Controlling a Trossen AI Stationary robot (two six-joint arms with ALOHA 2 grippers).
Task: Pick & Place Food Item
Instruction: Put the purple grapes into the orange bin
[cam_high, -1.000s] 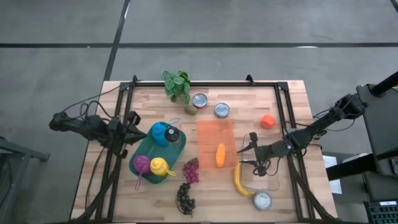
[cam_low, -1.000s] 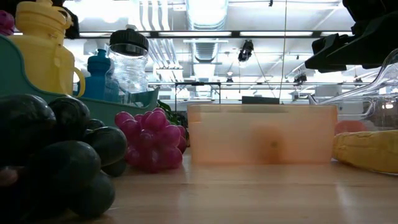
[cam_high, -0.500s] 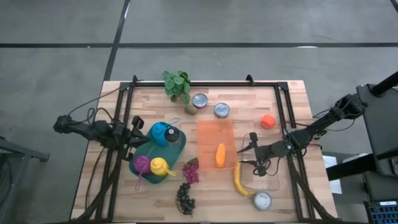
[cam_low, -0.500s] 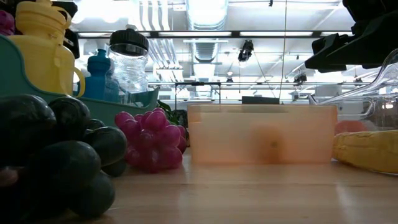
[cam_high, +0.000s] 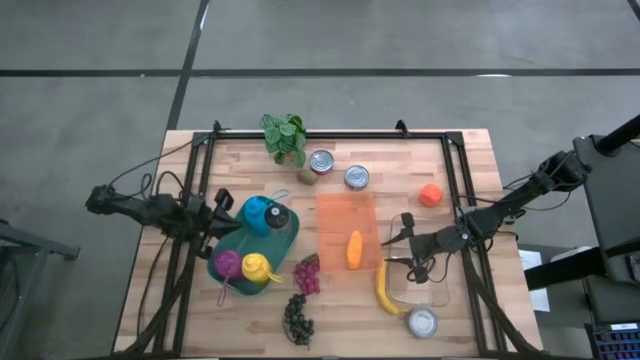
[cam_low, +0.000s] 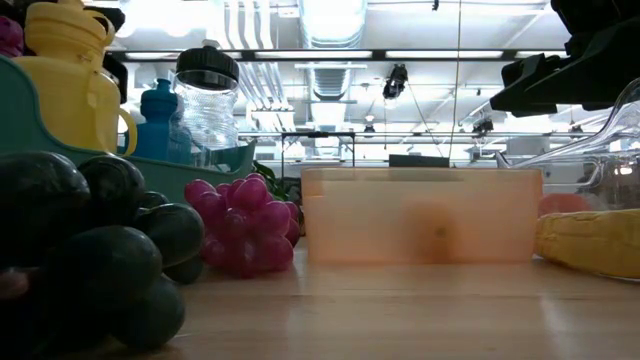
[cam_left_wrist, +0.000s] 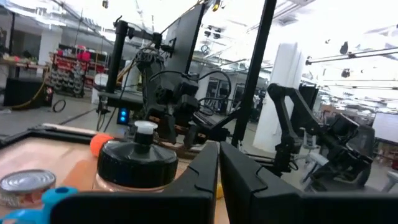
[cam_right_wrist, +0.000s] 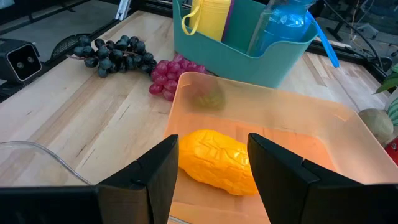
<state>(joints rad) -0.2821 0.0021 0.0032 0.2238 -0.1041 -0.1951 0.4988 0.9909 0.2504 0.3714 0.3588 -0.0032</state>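
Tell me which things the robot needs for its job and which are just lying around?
Job: orange food, orange bin, right gripper.
Lying around: banana, red grapes, dark grapes, cans, plant, teal tub.

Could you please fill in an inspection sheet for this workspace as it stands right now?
Surface: wooden table, bare at its edges.
Job's things: orange food item lying inside the orange bin; banana, red grapes and dark grapes on the wood.
Clutter: teal basket holding bottles; three tins; a small plant; a clear container; an orange ball.
Grippers: left gripper at the basket's left edge, fingers nearly together, holding nothing; right gripper open beside the bin's right edge.
Cables: loose loops along both arms.
Surroundings: grey floor; workshop equipment beyond the table; no person seen.
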